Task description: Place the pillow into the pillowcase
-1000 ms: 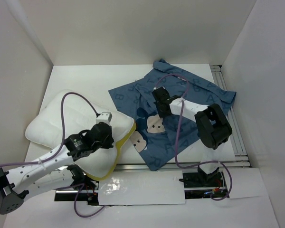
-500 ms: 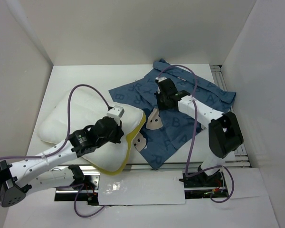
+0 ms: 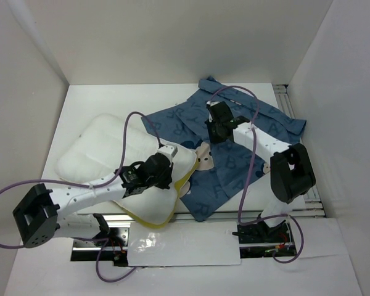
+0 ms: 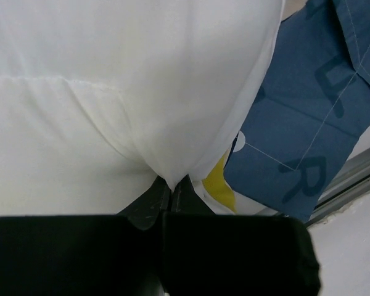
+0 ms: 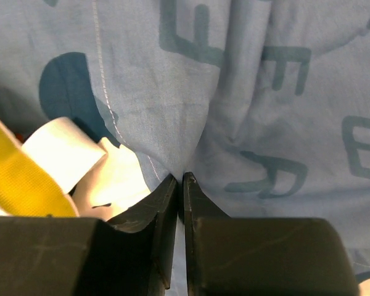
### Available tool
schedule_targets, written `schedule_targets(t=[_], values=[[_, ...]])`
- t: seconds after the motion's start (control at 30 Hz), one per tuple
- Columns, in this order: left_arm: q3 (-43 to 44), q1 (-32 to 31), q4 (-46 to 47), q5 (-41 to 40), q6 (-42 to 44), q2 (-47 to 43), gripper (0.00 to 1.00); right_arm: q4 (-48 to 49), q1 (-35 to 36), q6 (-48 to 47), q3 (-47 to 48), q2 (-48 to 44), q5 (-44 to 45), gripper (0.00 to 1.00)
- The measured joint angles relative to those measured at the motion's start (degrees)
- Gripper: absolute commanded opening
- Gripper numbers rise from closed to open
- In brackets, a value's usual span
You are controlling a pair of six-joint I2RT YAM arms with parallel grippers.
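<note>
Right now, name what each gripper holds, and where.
Left gripper pinches a fold of the pillow near its yellow edge; right gripper pinches a pillowcase fold.

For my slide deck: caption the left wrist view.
Left end effector pinches a fold of the white pillow, its yellow trim beside the blue pillowcase.

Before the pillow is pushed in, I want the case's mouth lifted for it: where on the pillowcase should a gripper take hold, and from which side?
Probably the top layer of the pillowcase at its left edge, beside the yellow trim of the pillow, pinched from above and from the right. The case lies flat and rumpled, and the pillow lies to its left.
</note>
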Motion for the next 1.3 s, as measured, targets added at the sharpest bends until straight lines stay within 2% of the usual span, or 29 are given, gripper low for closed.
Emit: schedule_targets(t=[0.13, 0.17, 0.2, 0.43, 0.6, 0.93, 1.13, 1.3], values=[[-2.1, 1.2, 2.8, 0.8, -2.2, 0.3, 0.0, -0.7, -1.0, 0.2, 0.0, 0.0, 0.6, 0.16], [-2.4, 1.8, 3.1, 1.3, -2.8, 0.3, 0.0, -0.8, -1.2, 0.3, 0.0, 0.0, 1.0, 0.04], [-2.8, 2.4, 3.5, 1.9, -3.2, 0.3, 0.0, -0.9, -1.4, 0.4, 0.0, 0.0, 1.4, 0.01], [-3.3, 5.6, 3.2, 2.5, -5.8, 0.3, 0.0, -2.3, -1.7, 1.2, 0.0, -1.0, 2.6, 0.0], [-3.3, 6.8, 1.2, 1.1, -6.4, -0.2, 0.0, -2.4, -2.0, 1.2, -0.1, -5.3, 2.5, 0.0], [-4.5, 8.8, -4.5, 0.1, -6.5, -6.2, 0.0, -0.8, -3.3, 1.3, -1.4, -13.3, -4.4, 0.0], [1.4, 6.8, -9.7, -0.1, -1.2, -6.6, 0.0, 0.0, -2.9, 1.0, -2.0, -15.1, -8.3, 0.0], [9.3, 3.3, -9.7, -0.3, 3.4, -4.5, 0.0, 0.6, -2.8, 1.2, -2.0, -15.7, -9.6, 0.0]])
